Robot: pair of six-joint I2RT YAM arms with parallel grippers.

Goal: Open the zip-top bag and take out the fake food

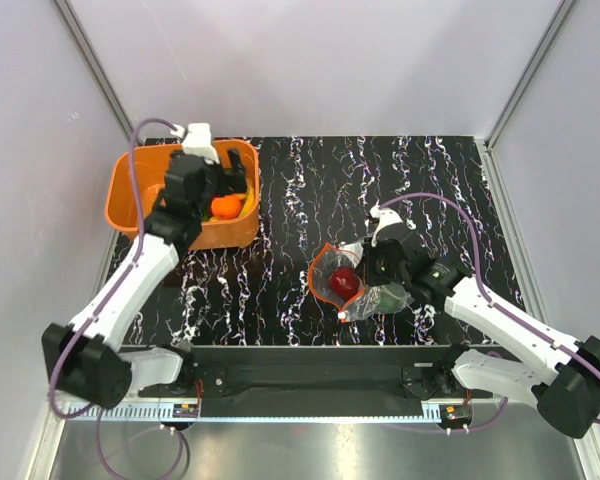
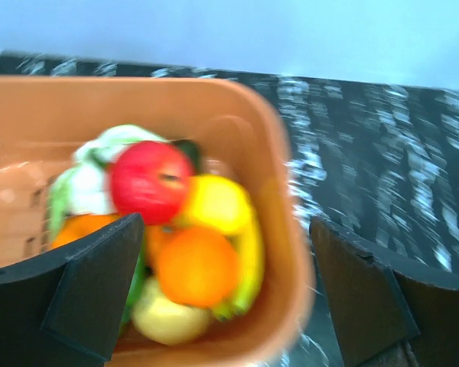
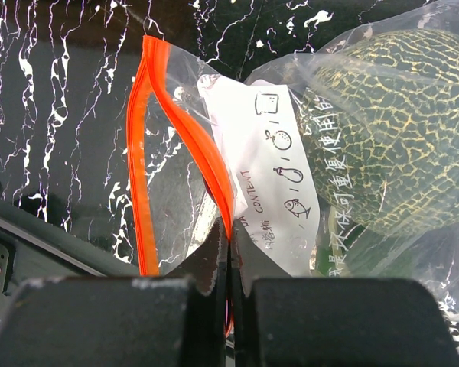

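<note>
At the near right of the black marbled desk (image 1: pixel 310 190), the right gripper (image 3: pixel 229 264) is pinched fully closed on the orange-red zip edge of the zip-top bag (image 1: pixel 348 290), which lies at its 9 o'clock with its mouth gaping. A red piece of fake food (image 1: pixel 344 282) and a green netted piece (image 3: pixel 382 130) sit inside. Far left, at 10 o'clock from the bag, the left gripper (image 2: pixel 229 298) hangs wide open and empty over the orange basket (image 1: pixel 130 200) of fruit.
</note>
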